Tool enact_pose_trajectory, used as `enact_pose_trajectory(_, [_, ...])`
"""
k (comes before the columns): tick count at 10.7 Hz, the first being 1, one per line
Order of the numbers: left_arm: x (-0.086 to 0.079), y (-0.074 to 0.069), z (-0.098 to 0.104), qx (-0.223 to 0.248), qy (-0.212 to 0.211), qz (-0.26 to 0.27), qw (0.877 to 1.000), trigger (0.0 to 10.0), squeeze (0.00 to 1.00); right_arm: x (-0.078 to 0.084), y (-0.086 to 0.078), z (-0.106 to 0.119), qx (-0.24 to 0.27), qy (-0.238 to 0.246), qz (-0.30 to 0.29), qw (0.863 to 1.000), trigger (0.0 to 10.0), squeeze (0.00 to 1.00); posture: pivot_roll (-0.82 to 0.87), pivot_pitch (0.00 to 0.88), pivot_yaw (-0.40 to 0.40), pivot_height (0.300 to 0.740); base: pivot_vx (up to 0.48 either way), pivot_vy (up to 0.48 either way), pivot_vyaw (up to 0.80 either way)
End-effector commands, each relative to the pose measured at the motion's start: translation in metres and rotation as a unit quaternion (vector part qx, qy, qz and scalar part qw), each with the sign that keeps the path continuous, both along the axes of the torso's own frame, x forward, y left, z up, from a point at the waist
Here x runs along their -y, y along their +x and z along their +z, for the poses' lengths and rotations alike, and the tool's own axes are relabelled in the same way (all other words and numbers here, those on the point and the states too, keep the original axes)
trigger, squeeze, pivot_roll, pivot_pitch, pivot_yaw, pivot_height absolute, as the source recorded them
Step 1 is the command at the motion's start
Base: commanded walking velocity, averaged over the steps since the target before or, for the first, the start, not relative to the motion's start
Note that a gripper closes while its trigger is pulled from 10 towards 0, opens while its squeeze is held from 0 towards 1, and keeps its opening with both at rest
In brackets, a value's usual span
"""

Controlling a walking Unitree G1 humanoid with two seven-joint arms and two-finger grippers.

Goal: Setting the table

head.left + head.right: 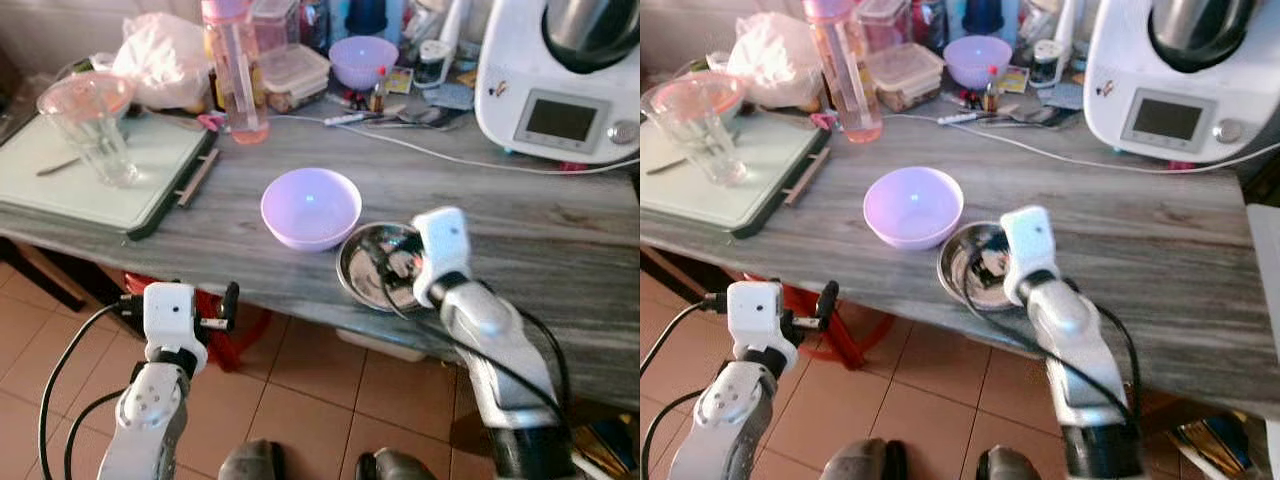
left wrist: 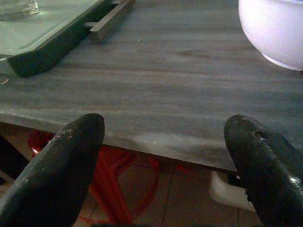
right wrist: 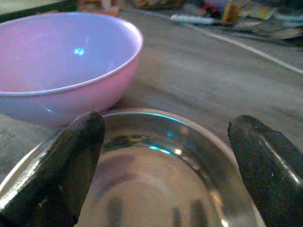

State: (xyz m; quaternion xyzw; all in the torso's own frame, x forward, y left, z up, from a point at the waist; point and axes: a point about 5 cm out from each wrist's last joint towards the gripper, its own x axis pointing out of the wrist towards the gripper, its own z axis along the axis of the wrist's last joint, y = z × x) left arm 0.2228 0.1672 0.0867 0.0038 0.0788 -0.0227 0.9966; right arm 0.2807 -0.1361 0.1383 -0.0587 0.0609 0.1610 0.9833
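A lilac bowl [image 1: 310, 207] stands near the front edge of the grey wooden table [image 1: 520, 250]. A shallow steel bowl [image 1: 372, 270] sits right beside it, their rims close or touching. My right gripper [image 3: 165, 161] hovers open just over the steel bowl, one finger on each side of its rim, holding nothing. Lower down, my left gripper [image 2: 165, 156] is open and empty in front of the table edge, left of the lilac bowl [image 2: 274, 33].
A drinking glass [image 1: 92, 125] stands on a pale tray [image 1: 150, 190] at the left. At the back are a pink bottle [image 1: 235, 70], a second lilac bowl [image 1: 362, 60], food boxes and a white kitchen machine [image 1: 560, 85]. A white cable [image 1: 450, 155] crosses the table. A red stool [image 1: 235, 335] sits underneath.
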Motion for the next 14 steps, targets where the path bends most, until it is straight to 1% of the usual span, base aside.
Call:
enact_pose_trajectory(1, [-0.003, 0.002, 0.003, 0.008, 0.000, 0.006, 1.000, 10.0, 0.00, 0.004, -0.003, 0.008, 0.030, 0.002, -0.013, 0.999, 10.0, 0.26, 0.06, 0.091, 0.043, 0.740, 0.000, 0.000, 0.00])
enact_pose_trajectory(2, [-0.002, 0.002, 0.004, 0.010, -0.002, 0.002, 1.000, 10.0, 0.00, 0.005, -0.003, 0.012, 0.055, 0.002, -0.028, 0.998, 10.0, 0.00, 0.05, 0.091, 0.047, 0.740, -0.240, 0.000, 0.00])
enact_pose_trajectory(3, [-0.002, 0.003, 0.005, 0.011, -0.003, 0.002, 1.000, 10.0, 0.00, 0.007, -0.004, 0.016, 0.078, 0.001, -0.039, 0.996, 10.0, 0.00, 0.06, 0.086, 0.046, 0.740, -0.259, 0.000, 0.00])
enact_pose_trajectory(4, [-0.001, 0.001, 0.004, 0.011, -0.005, 0.002, 1.000, 10.0, 0.00, 0.008, -0.008, 0.016, 0.094, 0.015, -0.058, 0.994, 10.0, 0.00, 0.06, 0.075, 0.047, 0.740, -0.277, 0.000, 0.00])
enact_pose_trajectory(5, [-0.002, -0.001, 0.002, 0.008, -0.005, 0.003, 1.000, 10.0, 0.00, 0.006, -0.014, 0.011, 0.093, 0.022, -0.060, 0.994, 10.0, 0.00, 0.06, 0.064, 0.047, 0.740, -0.277, 0.000, 0.00])
enact_pose_trajectory(6, [-0.001, -0.001, 0.000, 0.005, -0.005, 0.002, 1.000, 10.0, 0.00, 0.008, -0.018, 0.004, 0.092, 0.024, -0.078, 0.992, 10.0, 0.00, 0.06, 0.055, 0.047, 0.740, -0.277, 0.000, 0.00])
enact_pose_trajectory(7, [0.000, 0.000, 0.001, 0.005, -0.005, 0.001, 1.000, 10.0, 0.00, 0.013, -0.017, 0.003, 0.099, 0.017, -0.099, 0.990, 10.0, 0.00, 0.06, 0.054, 0.052, 0.740, -0.274, 0.000, 0.00])
enact_pose_trajectory(9, [0.001, 0.003, 0.002, 0.007, -0.006, -0.002, 1.000, 10.0, 0.00, 0.020, -0.011, 0.003, 0.096, 0.012, -0.123, 0.988, 10.0, 0.00, 0.05, 0.049, 0.057, 0.740, -0.268, 0.000, 0.00])
enact_pose_trajectory(10, [0.002, 0.006, 0.002, 0.010, -0.007, -0.006, 1.000, 10.0, 0.00, 0.019, -0.006, 0.003, 0.105, -0.013, -0.136, 0.985, 10.0, 0.00, 0.05, 0.044, 0.057, 0.740, -0.266, 0.000, 0.00])
enact_pose_trajectory(12, [0.002, 0.009, 0.003, 0.013, -0.008, -0.006, 1.000, 10.0, 0.00, 0.015, -0.002, 0.003, 0.098, 0.024, -0.142, 0.985, 10.0, 0.00, 0.04, 0.027, 0.059, 0.740, -0.266, 0.000, 0.00])
enact_pose_trajectory(13, [0.005, 0.010, 0.001, 0.011, -0.009, -0.009, 1.000, 10.0, 0.00, 0.017, 0.001, 0.002, 0.101, 0.016, -0.158, 0.982, 10.0, 0.00, 0.04, 0.019, 0.062, 0.740, -0.266, 0.000, 0.00])
enact_pose_trajectory(14, [0.006, 0.010, 0.000, 0.011, -0.011, -0.013, 1.000, 10.0, 0.00, 0.017, 0.001, 0.002, 0.100, 0.016, -0.148, 0.984, 10.0, 0.00, 0.04, 0.016, 0.061, 0.740, -0.262, 0.000, 0.00])
